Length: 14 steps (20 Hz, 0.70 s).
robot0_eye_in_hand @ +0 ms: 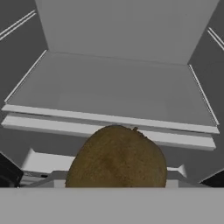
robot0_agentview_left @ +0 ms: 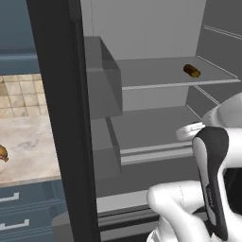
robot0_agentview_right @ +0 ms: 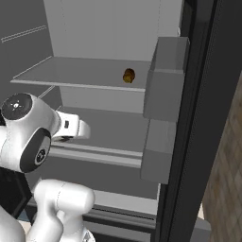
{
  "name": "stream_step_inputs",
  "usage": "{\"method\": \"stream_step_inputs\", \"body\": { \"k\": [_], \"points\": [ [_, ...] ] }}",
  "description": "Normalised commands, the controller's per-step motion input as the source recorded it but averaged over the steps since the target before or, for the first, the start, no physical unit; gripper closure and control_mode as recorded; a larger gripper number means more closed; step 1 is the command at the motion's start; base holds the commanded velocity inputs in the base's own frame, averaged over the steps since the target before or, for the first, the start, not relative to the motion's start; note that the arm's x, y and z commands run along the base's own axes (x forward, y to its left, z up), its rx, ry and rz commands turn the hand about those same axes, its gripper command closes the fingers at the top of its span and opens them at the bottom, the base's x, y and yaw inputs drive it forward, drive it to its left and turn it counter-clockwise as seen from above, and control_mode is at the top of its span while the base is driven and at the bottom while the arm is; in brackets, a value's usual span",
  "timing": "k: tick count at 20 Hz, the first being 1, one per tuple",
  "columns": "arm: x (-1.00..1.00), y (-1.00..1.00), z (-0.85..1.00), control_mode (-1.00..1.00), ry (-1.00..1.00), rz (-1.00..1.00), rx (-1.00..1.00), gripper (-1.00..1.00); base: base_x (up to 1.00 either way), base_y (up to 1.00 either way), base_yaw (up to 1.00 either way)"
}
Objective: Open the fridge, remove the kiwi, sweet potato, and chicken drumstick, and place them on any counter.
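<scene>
The fridge (robot0_agentview_left: pixel 156 28) stands open, its black left door (robot0_agentview_left: pixel 61 118) swung out. A brown fuzzy kiwi (robot0_eye_in_hand: pixel 116 157) sits between the dark fingertips (robot0_eye_in_hand: pixel 8 174) of my gripper (robot0_eye_in_hand: pixel 111 177), which is shut on it in front of the lower shelf (robot0_eye_in_hand: pixel 113 94). On the upper shelf (robot0_agentview_left: pixel 156 71) lies the dark reddish-brown sweet potato (robot0_agentview_left: pixel 191 71), also seen as the sweet potato (robot0_agentview_right: pixel 128 75) from the right. The golden chicken drumstick (robot0_agentview_left: pixel 3 152) rests on the beige counter (robot0_agentview_left: pixel 28 137) left of the door.
Grey door bins (robot0_agentview_left: pixel 101 75) jut from the left door, and the right door's bins (robot0_agentview_right: pixel 165 80) stick out on the other side. Blue-grey drawers (robot0_agentview_left: pixel 19 208) run under the counter. My white arm (robot0_agentview_right: pixel 28 132) reaches into the fridge opening.
</scene>
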Motion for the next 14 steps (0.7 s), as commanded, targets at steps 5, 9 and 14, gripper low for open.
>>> {"method": "stream_step_inputs", "body": {
  "k": [5, 9, 14],
  "points": [
    [-0.72, 0.0, 0.93, -1.0, -0.01, 0.0, 0.02, 1.0, 0.0, 0.0, 0.0],
    [-0.33, 0.15, 0.45, -1.0, 0.0, 0.0, 0.01, 1.0, 0.0, 0.0, 0.0],
    [-0.06, 0.02, 0.0, -1.0, 0.01, 0.0, 0.0, 1.0, 0.0, 0.0, 0.0]
  ]
}}
